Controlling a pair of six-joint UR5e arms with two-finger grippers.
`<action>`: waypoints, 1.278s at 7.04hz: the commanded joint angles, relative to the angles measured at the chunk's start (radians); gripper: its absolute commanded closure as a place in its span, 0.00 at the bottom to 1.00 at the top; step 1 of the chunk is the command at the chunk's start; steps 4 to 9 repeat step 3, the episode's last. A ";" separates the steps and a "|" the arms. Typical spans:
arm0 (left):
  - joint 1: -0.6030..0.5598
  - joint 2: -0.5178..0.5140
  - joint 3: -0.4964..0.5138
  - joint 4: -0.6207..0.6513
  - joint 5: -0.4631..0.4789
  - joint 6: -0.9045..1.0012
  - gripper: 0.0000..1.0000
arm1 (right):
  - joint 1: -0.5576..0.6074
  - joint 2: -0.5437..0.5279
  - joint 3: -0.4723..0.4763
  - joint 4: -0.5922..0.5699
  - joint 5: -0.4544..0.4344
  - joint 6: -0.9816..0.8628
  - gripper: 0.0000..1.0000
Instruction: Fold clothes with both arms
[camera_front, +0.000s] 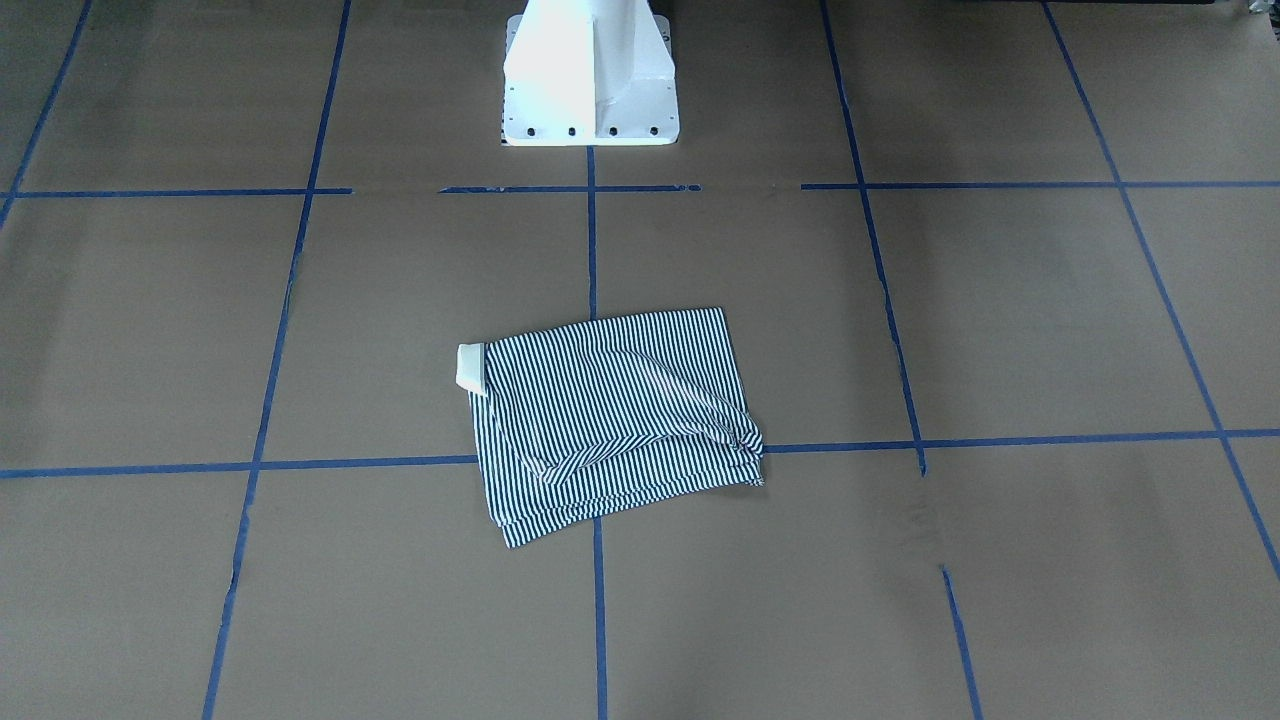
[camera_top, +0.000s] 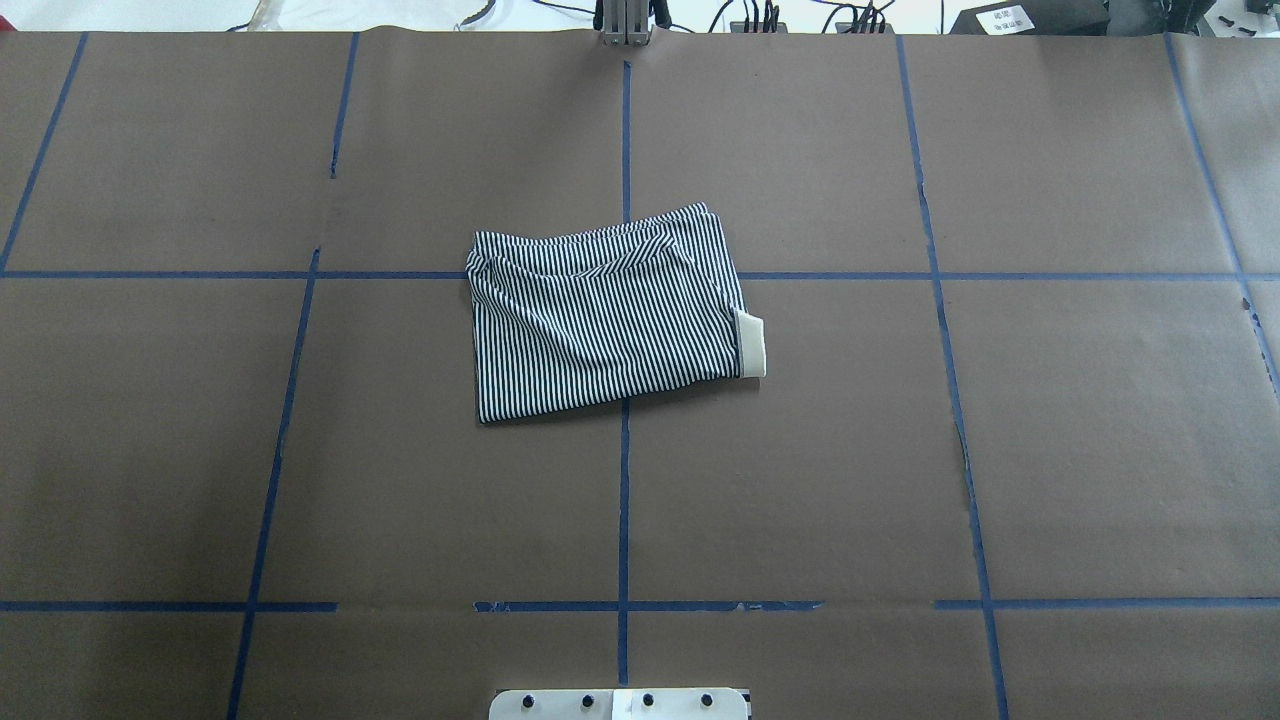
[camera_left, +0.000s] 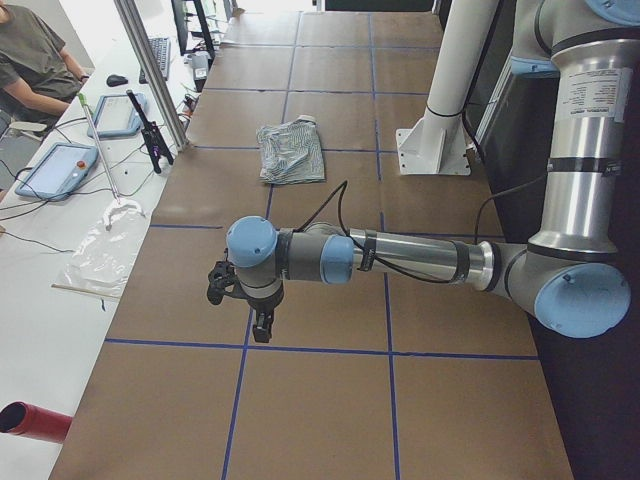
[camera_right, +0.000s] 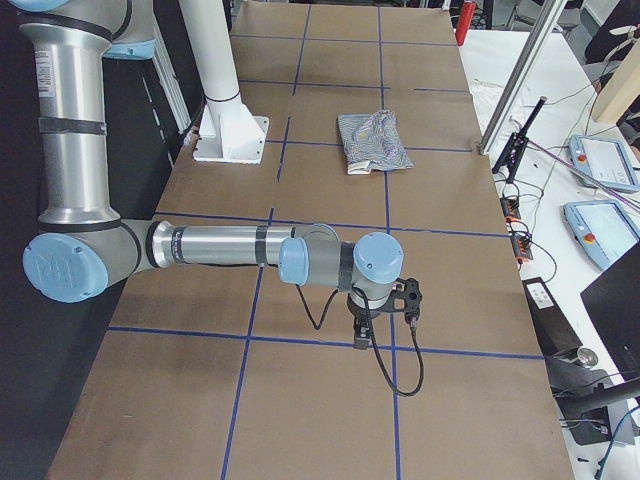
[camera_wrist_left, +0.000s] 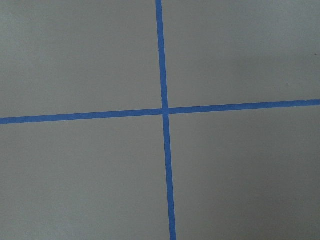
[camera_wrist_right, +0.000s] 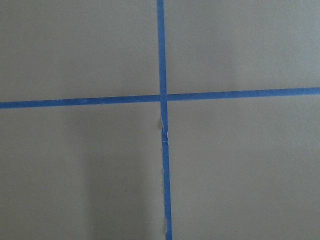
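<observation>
Folded shirt (camera_top: 600, 320) — collar (camera_top: 752, 343) (mostly) hidden.

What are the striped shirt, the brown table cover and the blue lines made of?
Striped polo shirt: soft matte knit, probably cotton; it lies in limp wrinkles. Brown table cover: seemingly matte paper or card, with seams and small tears. Blue lines: likely tape, frayed and broken in places.

Navy-and-white striped shirt (camera_top: 600, 320), cream collar (camera_top: 751, 343)
</observation>
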 joint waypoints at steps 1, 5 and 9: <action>0.001 -0.001 0.002 -0.002 0.000 0.000 0.00 | 0.000 0.000 0.000 -0.001 0.001 -0.006 0.00; 0.000 0.000 0.003 -0.002 0.000 0.002 0.00 | 0.000 0.000 0.000 -0.001 0.002 -0.009 0.00; 0.000 0.000 0.003 -0.002 0.000 0.002 0.00 | 0.000 0.000 0.000 -0.001 0.002 -0.009 0.00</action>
